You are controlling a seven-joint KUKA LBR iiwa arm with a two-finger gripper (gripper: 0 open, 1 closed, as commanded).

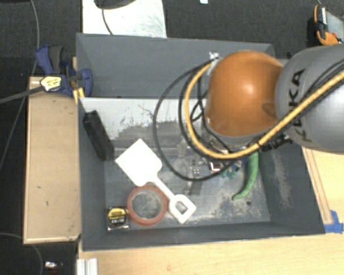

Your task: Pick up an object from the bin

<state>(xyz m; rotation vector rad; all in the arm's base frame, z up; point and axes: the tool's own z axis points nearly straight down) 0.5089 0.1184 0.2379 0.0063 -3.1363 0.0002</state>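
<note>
Across the grey arm (327, 122), KUKA lettering (298, 105), orange cover (243, 93) above the bin (160, 67)

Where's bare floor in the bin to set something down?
Bare bin floor lies between the black block and the arm's cables, and at the front between the white spatula and green curved thing. Crowded: front-left corner, with ring and tape measure.

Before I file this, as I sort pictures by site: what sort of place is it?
Probably a robotics lab test cell: a KUKA arm reaches over a grey bin holding a white spatula and tape measure, with cables around.
</note>
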